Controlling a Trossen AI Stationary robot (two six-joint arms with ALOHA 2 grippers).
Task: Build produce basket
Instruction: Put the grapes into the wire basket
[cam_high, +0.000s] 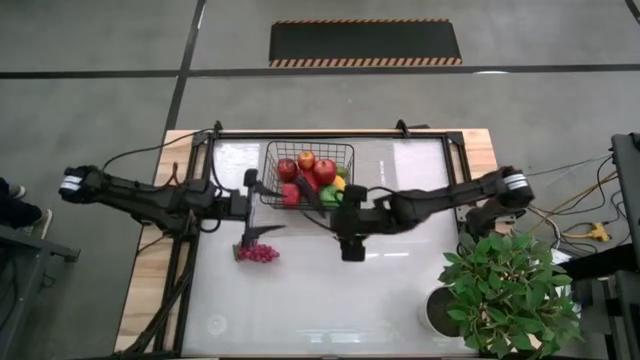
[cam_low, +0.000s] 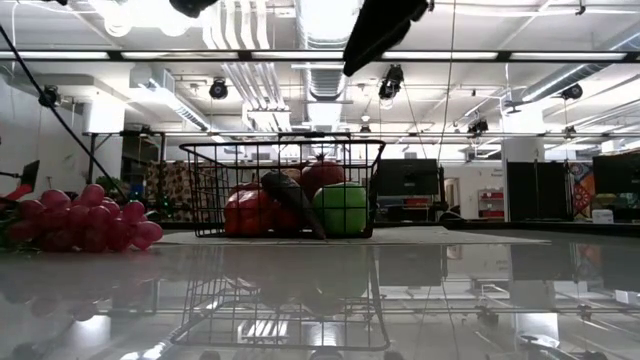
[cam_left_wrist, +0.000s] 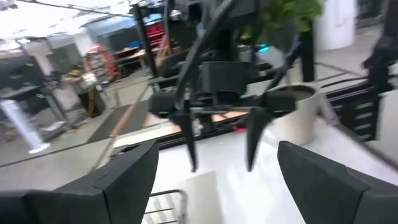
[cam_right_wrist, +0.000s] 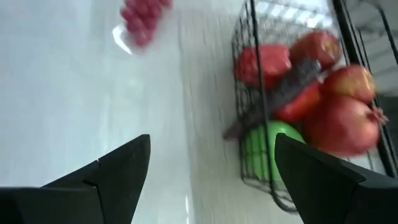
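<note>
My right gripper (cam_high: 352, 250) hangs over bare white tabletop (cam_high: 400, 300) just in front of the rectangular black wire-mesh basket (cam_high: 270, 165), its two dark fingers (cam_right_wrist: 112, 174) spread apart with nothing between them — released, not grasping. My left gripper (cam_high: 250, 240) sits off the basket's left front corner, also spread wide and empty, right above the bunch of dark red-purple toy grapes (cam_high: 258, 252), which lies alone on the table outside the basket.

Most of the produce is already in the basket: red apples (cam_high: 306, 160) at the back, a round green apple (cam_right_wrist: 264, 146) pressed against the front mesh, a red pepper (cam_right_wrist: 264, 62), and a long dark eggplant (cam_right_wrist: 280, 93) lying slantwise across the pile, its tip poking through the wire. I judge it rests that way because the heap beneath props it up.

The grapes look like the last piece out. My left gripper, open above them, seems best placed to fetch them; my right is clear of the basket so it won't block the drop.
</note>
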